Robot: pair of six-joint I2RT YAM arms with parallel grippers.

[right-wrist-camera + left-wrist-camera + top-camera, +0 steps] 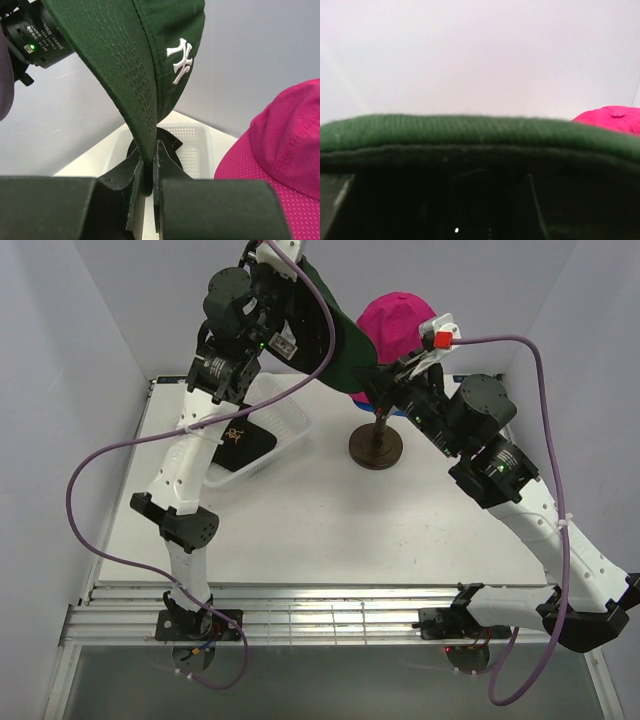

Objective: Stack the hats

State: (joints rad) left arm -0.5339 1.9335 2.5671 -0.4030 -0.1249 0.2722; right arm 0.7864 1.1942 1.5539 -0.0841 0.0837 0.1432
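The dark green cap [330,325] with a white NY logo [179,59] hangs in the air between both grippers, beside the magenta cap [395,325]. The magenta cap sits on the mannequin head, with a blue edge [357,400] under it. My right gripper [149,165] is shut on the green cap's brim [135,105]. My left gripper [298,292] holds the cap's back; its fingers are hidden in the dark inside of the cap [470,130]. The magenta cap also shows in the left wrist view [615,117]. The black cap [245,443] lies in the basket.
The white mesh basket [290,415] stands at the back left, below the left arm; it also shows in the right wrist view [195,145]. The mannequin's dark round stand [376,447] is at the back centre. Grey walls close in the back and sides.
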